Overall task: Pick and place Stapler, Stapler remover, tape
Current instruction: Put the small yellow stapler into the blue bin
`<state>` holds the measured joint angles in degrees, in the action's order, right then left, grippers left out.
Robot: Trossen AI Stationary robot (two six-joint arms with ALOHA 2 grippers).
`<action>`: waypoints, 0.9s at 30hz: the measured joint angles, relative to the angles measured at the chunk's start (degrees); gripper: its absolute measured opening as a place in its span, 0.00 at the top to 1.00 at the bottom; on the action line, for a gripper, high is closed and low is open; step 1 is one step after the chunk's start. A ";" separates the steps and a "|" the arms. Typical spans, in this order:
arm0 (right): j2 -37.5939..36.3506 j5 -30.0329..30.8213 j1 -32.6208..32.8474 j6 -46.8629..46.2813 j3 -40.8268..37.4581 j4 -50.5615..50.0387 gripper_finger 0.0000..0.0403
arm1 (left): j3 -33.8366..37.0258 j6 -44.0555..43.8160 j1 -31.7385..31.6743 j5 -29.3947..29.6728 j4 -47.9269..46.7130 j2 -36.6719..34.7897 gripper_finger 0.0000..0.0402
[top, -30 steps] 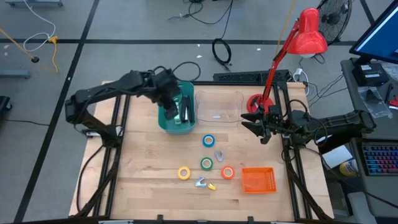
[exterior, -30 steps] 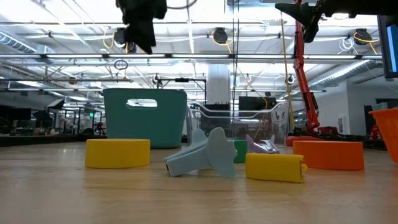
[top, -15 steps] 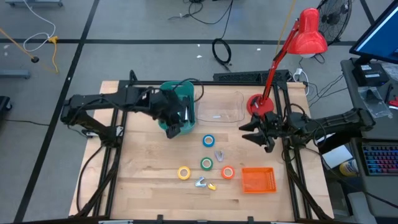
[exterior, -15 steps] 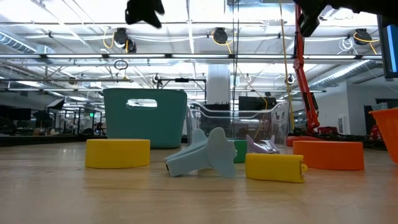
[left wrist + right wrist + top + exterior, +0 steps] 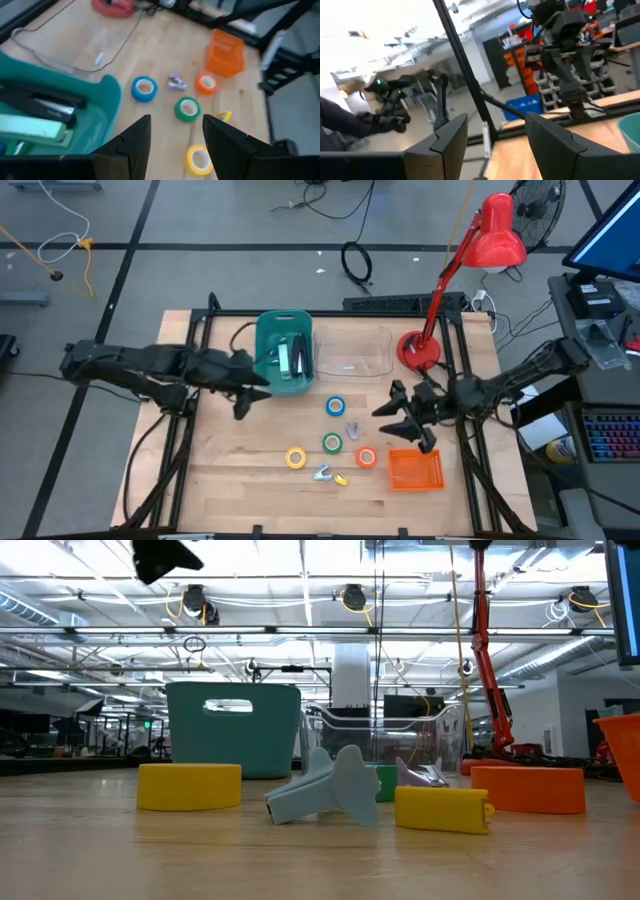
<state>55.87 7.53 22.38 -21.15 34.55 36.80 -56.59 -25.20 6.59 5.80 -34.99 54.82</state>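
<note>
Currently the left pincer [image 5: 243, 393] hangs above the counter [image 5: 230, 460] just beside the teal bin [image 5: 285, 352], on its left-front side; fingers [image 5: 132, 145] spread, nothing between them. The right pincer [image 5: 397, 415] hangs over the counter's right part, between the red lamp base [image 5: 419, 350] and the orange basket [image 5: 414, 469]; fingers [image 5: 449, 140] spread too, empty.

Teal bin sits at the counter's back centre. The left wrist view shows a black stapler [image 5: 42, 97] and a pale green one [image 5: 32, 127] lying in it. A clear tray [image 5: 352, 352] is touching the bin's right side; can't tell what's in it.

Tape rolls all on the counter in front of the bin:
- blue tape [image 5: 336, 407] nearest the bin
- green tape [image 5: 332, 443] in front of the blue one
- yellow tape [image 5: 296, 458] left of the green
- orange tape [image 5: 366, 457] right of the green, just beside the orange basket

Staple removers: a pale lilac one [image 5: 353, 429] between blue and orange tape, a grey-blue one [image 5: 322, 473] and a yellow one [image 5: 341, 478] side by side at the front. The low view shows the grey-blue remover [image 5: 325, 787] standing just beside the yellow one [image 5: 442, 808], yellow tape to their left.
</note>
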 joint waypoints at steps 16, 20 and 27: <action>25.23 10.80 3.24 -2.31 28.40 -19.71 0.52 | 20.97 2.04 5.62 -0.11 4.84 -30.24 0.55; 30.62 10.52 3.22 -2.33 33.51 -20.06 0.52 | 22.70 2.67 6.72 -0.20 3.83 -35.31 0.55; 37.25 9.41 2.74 -6.81 43.10 -30.30 0.52 | 26.71 2.27 8.11 -0.89 0.86 -41.33 0.55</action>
<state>93.13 16.94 25.12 -27.96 77.65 6.51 -29.87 -22.93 14.70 4.91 -34.14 13.49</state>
